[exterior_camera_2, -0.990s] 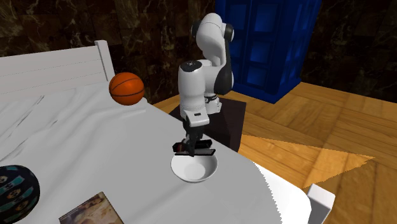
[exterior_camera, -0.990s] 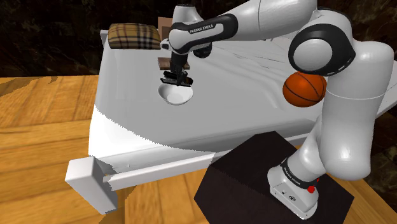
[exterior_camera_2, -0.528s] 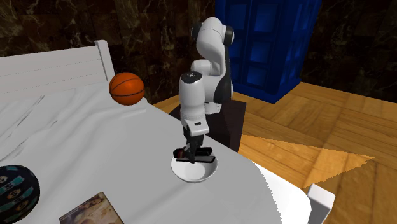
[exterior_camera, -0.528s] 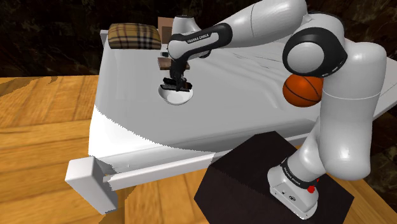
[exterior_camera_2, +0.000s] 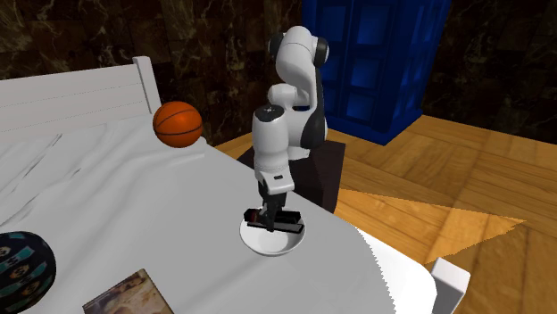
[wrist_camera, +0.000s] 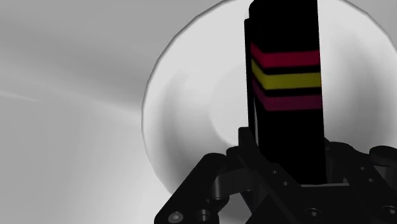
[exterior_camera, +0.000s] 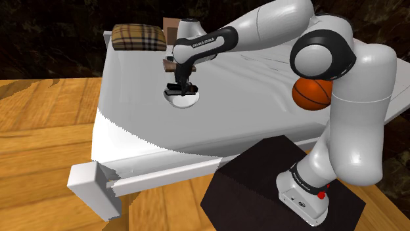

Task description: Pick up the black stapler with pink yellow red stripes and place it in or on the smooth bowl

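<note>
Gripper (exterior_camera: 182,89): fingers clamped on the stapler (wrist_camera: 284,95) to carry it
Stapler: low over the white bowl (wrist_camera: 159,127), so release drops it inside

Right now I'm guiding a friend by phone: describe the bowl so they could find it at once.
Look at the big white bed, then at its edge nearest the robot's dark stand. There sits a plain white bowl, directly under the hand, which holds a black stapler with red and yellow stripes. Unlike the orange basketball further along the bed, it is open, shallow and white.
</note>
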Robot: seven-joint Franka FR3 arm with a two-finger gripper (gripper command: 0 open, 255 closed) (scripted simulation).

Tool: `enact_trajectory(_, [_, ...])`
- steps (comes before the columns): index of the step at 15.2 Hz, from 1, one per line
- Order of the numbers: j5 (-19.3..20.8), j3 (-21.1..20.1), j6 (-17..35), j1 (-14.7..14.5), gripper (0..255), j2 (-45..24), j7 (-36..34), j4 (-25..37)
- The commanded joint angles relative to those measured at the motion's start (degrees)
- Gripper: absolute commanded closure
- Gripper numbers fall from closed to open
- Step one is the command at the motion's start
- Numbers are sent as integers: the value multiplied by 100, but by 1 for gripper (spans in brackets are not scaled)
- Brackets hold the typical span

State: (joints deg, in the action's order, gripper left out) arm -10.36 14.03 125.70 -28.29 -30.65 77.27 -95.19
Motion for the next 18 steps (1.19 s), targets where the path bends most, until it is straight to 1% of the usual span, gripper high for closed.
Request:
enact_trajectory(1, [7, 17, 3, 16, 0, 1, 4, -18])
enact_trajectory(6, [6, 16, -8, 16, 0, -13, 0, 8])
enact_trajectory(10, [120, 83, -568, -13, 0, 334, -70, 231])
enact_trajectory(18, [121, 82, -568, -13, 0, 334, -70, 231])
